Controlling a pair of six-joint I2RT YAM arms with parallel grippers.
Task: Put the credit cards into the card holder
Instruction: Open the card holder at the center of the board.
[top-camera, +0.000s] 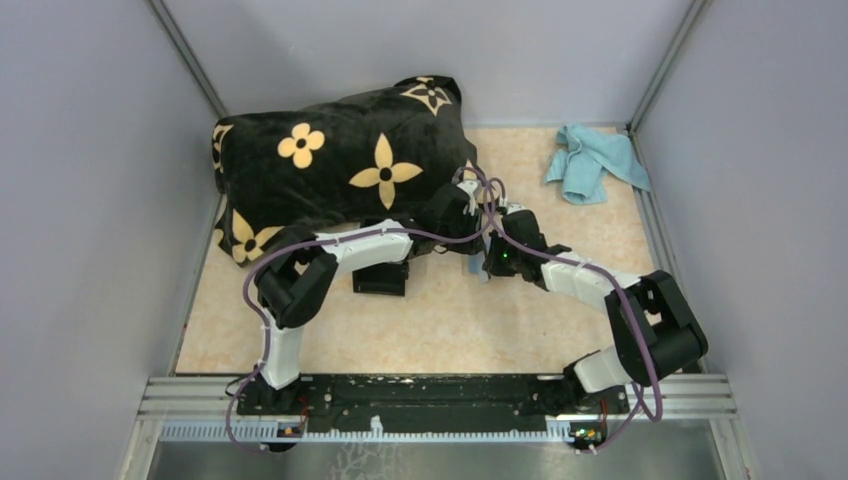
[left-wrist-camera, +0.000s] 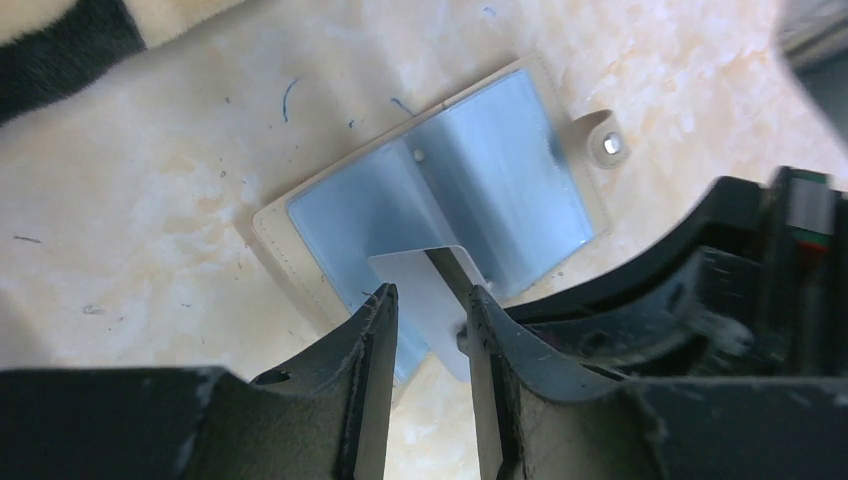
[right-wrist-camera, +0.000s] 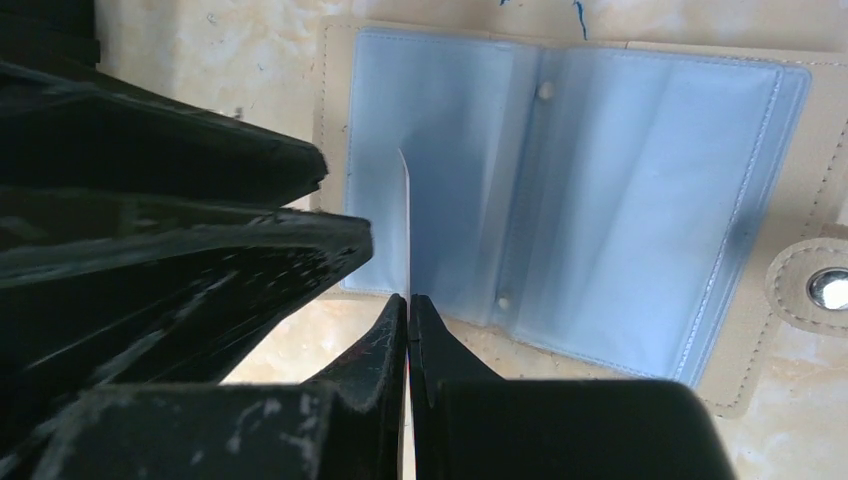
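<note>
The card holder (left-wrist-camera: 500, 170) lies open and flat on the beige table, a beige wallet with pale blue clear sleeves (right-wrist-camera: 640, 200) and a snap tab (right-wrist-camera: 828, 288). My right gripper (right-wrist-camera: 408, 298) is shut on a thin grey-white credit card with a dark stripe (left-wrist-camera: 425, 285). The card shows edge-on (right-wrist-camera: 408, 215) in the right wrist view, its far end over the holder's left sleeve. My left gripper (left-wrist-camera: 432, 292) stands open with its fingertips both on the same side of the card. I cannot tell whether they touch it. The right gripper's black body (left-wrist-camera: 700, 290) crowds in from the right.
A big black pillow with yellow flowers (top-camera: 340, 165) fills the back left. A light blue cloth (top-camera: 592, 160) lies at the back right. A small black boxy case (top-camera: 381, 279) sits under the left forearm. Grey walls close in on three sides.
</note>
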